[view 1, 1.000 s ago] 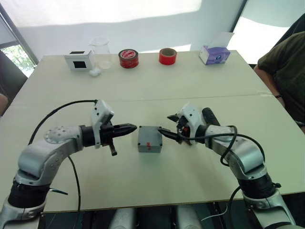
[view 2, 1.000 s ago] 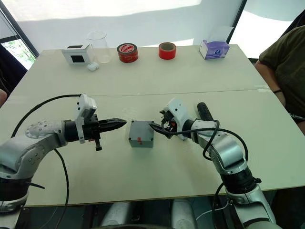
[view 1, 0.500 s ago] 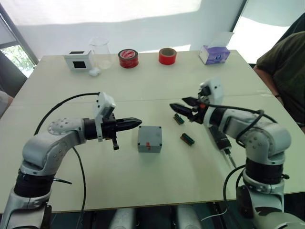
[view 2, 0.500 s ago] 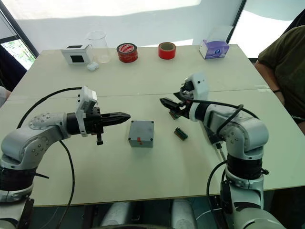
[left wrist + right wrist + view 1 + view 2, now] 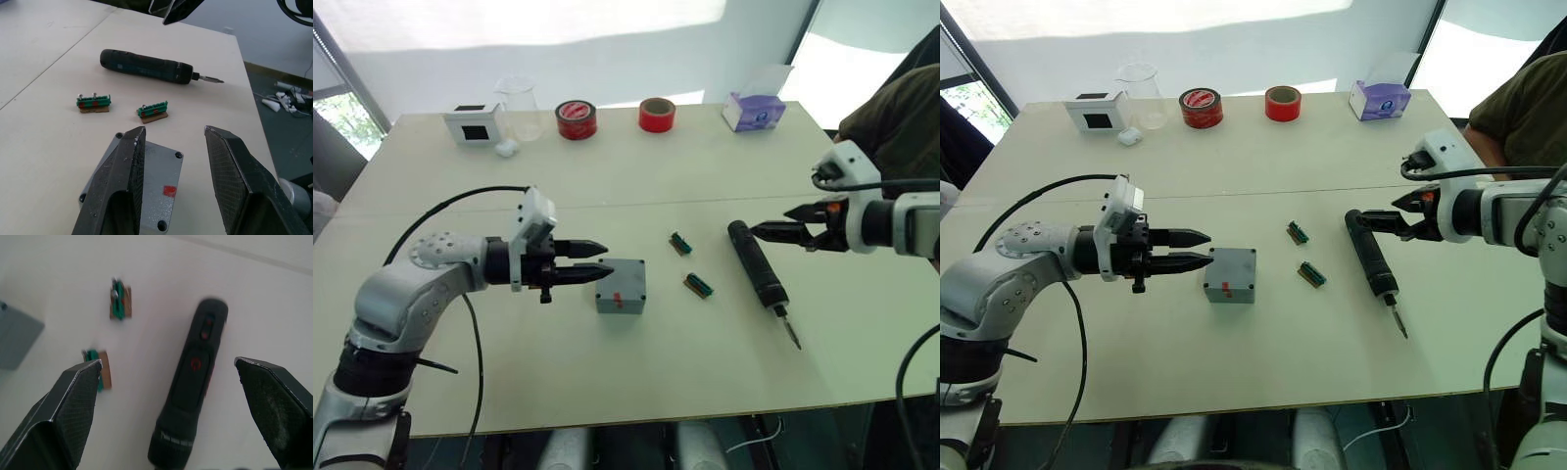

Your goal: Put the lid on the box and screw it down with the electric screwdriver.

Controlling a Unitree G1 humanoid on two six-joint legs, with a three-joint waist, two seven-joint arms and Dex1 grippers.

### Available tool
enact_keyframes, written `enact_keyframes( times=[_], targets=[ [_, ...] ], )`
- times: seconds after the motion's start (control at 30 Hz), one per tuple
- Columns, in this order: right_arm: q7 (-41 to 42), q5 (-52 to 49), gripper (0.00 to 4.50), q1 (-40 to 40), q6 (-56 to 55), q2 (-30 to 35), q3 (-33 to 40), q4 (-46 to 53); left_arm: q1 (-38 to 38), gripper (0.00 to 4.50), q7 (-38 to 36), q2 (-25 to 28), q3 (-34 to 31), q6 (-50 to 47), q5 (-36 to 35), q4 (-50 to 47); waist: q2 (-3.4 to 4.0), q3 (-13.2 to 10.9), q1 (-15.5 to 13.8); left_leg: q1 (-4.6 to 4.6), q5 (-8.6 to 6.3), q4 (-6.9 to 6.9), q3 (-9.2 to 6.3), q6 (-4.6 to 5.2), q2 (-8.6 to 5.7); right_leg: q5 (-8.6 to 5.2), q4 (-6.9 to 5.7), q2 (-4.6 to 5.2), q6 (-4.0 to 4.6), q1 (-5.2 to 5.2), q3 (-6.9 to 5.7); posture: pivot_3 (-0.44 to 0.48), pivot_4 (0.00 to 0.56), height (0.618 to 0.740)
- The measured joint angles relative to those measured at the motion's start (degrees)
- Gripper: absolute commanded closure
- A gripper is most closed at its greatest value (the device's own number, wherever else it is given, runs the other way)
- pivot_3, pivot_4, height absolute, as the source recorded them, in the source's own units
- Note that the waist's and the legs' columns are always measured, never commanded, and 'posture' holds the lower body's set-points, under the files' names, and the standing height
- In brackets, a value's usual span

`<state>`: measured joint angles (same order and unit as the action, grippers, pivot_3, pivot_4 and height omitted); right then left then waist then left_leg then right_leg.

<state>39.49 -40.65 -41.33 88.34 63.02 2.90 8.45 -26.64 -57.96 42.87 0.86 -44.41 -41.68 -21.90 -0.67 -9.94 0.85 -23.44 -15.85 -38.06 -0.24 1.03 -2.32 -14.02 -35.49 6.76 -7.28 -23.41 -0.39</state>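
The small grey box sits mid-table, its red mark on the wall facing me. A flat grey lid with corner screw holes covers its top. My left gripper is open just left of the box, fingertips level with its left edge and not touching it. The black electric screwdriver lies flat on the table to the right of the box, bit pointing toward me. My right gripper hovers wide open at the screwdriver's rear end, holding nothing.
Two small green terminal strips lie between box and screwdriver. Along the far edge stand a white box with a black face, a glass beaker, two red tape rolls and a tissue box. A person sits at the right.
My right arm swung away from the box to the right, uncovering the green strips and the screwdriver. My left gripper opened and edged closer to the box.
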Motion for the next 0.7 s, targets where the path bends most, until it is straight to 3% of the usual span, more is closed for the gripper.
enact_keyframes(
  times=[0.03,0.13,0.17,0.43,0.7],
  targets=[
    [1.2,0.2,0.00,-0.4,0.0,1.5,-2.6,-1.2,0.0,3.14,-0.3,0.0,0.4,0.0,0.0,-0.4,0.04,0.0,0.0,-0.01,0.00,0.00,0.02,0.01,0.00,0.00,0.01,0.01,0.00,-0.01,0.00,0.000,0.150,0.740],
    [6.0,1.1,0.00,-2.5,-0.3,5.4,-10.3,-4.6,0.1,4.39,-1.6,-0.1,1.1,0.5,0.0,-0.9,0.13,-0.1,-0.1,-0.03,-0.01,-0.01,0.04,0.02,0.00,-0.02,0.06,0.02,0.04,-0.02,0.00,0.000,0.150,0.740],
    [7.8,1.3,0.00,-3.8,-0.3,6.1,-12.7,-5.9,0.3,4.46,-1.9,0.0,1.6,0.9,0.2,-1.0,0.13,-0.1,-0.1,-0.04,-0.02,-0.01,0.04,0.03,0.00,-0.02,0.07,0.02,0.03,-0.02,0.00,0.000,0.150,0.740],
    [14.7,8.1,0.00,-11.5,-3.9,3.3,-25.6,-17.8,-0.3,4.46,-1.8,-1.0,5.1,1.4,2.5,-1.3,0.13,-0.1,-0.2,-0.06,-0.02,-0.01,0.04,0.02,-0.02,0.01,0.10,0.02,-0.01,-0.03,0.00,0.000,0.150,0.740],
    [20.3,15.9,0.00,-13.3,-11.2,0.0,-32.9,-26.3,0.8,4.46,-1.6,-1.1,5.1,2.6,4.2,-1.3,0.17,-0.2,-0.2,-0.09,-0.01,-0.02,0.05,0.02,-0.04,0.02,0.09,0.02,-0.04,-0.05,0.00,0.000,0.150,0.740]
  ],
)
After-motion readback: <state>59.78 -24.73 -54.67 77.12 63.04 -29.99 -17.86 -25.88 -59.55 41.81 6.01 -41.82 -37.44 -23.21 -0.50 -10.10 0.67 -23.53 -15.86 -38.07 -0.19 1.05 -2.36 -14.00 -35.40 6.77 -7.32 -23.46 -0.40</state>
